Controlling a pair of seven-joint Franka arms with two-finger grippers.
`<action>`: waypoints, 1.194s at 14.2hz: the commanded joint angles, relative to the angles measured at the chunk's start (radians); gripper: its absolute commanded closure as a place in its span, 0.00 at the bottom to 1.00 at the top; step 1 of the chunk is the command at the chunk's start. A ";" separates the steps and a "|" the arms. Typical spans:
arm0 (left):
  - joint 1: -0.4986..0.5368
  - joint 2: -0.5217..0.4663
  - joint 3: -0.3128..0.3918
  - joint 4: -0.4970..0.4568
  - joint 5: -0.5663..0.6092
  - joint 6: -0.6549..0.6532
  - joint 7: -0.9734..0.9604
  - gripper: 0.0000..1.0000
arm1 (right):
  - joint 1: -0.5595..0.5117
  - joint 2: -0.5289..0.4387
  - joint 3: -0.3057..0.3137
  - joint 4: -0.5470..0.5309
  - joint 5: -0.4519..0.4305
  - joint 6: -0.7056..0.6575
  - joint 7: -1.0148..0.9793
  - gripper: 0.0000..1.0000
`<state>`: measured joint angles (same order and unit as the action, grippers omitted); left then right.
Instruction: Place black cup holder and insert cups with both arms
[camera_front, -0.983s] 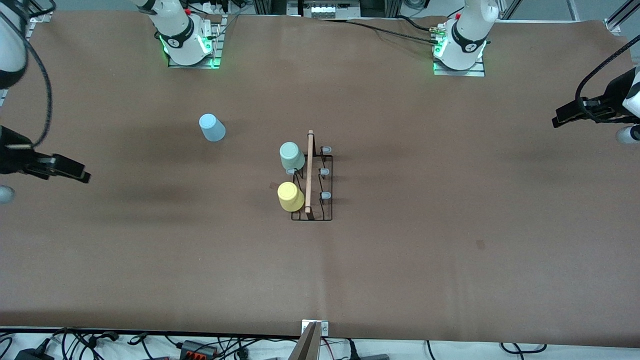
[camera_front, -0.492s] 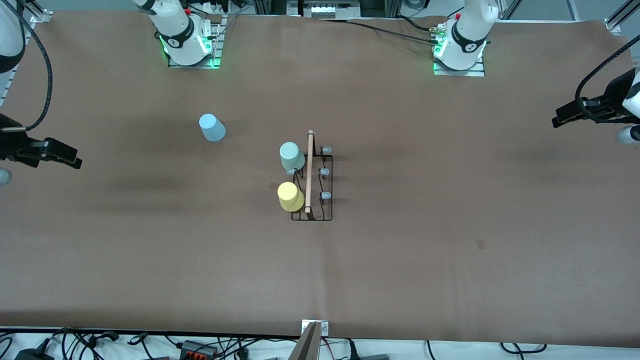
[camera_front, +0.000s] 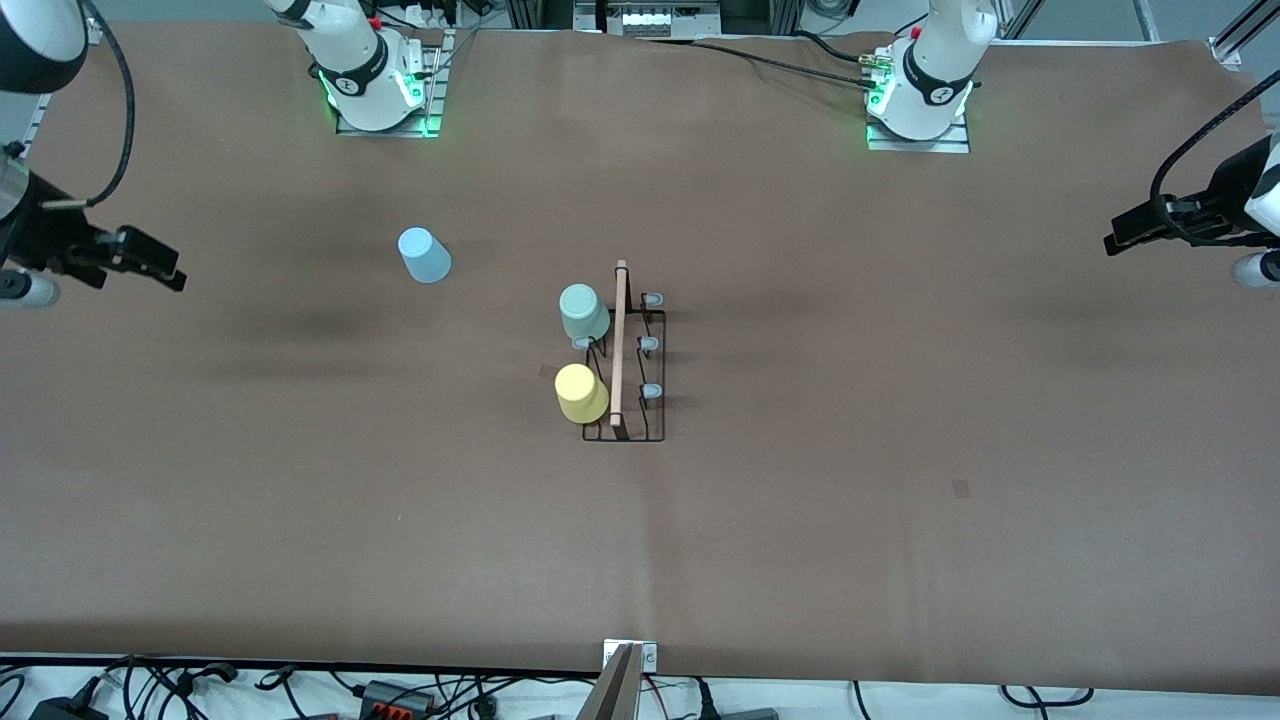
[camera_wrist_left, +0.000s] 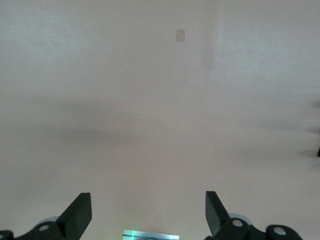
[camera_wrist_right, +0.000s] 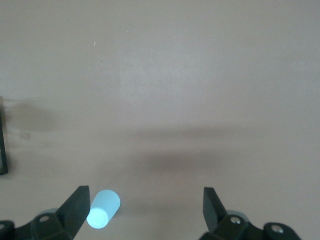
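Front view: light blue cup (camera_front: 425, 256) stands off the black cup holder (camera_front: 624, 372).
Right gripper (camera_front: 150, 262): spread wide, empty, over table's right-arm end.
Left gripper (camera_front: 1135, 233): spread wide, empty, waiting.
Risk: a grab could topple it.

Black wire cup holder (camera_front: 625, 372) mid-table, mint cup (camera_front: 583, 313) and yellow cup (camera_front: 581, 393) on pegs, blue cup (camera_front: 424, 255) upside down apart.

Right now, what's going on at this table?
Nothing is being held. The black cup holder stands mid-table with the mint green cup and the yellow cup upside down on its pegs. The light blue cup sits apart on the table, toward the right arm's end. The right pincer hangs open over that end of the table. The left pincer waits open over the left arm's end.
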<state>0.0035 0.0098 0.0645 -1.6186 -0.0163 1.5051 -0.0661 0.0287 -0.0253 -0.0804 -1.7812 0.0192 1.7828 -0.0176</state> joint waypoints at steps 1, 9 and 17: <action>-0.005 0.002 0.005 0.012 0.015 -0.017 0.006 0.00 | -0.012 -0.018 0.014 -0.006 -0.012 -0.003 -0.015 0.00; -0.005 0.002 0.005 0.012 0.015 -0.017 0.006 0.00 | -0.009 -0.002 0.017 0.026 -0.012 -0.014 -0.013 0.00; -0.005 0.006 0.005 0.013 0.015 -0.017 0.008 0.00 | -0.044 0.001 0.050 0.026 -0.011 -0.048 -0.011 0.00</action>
<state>0.0035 0.0106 0.0645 -1.6186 -0.0163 1.5051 -0.0661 0.0140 -0.0336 -0.0620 -1.7774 0.0189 1.7632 -0.0178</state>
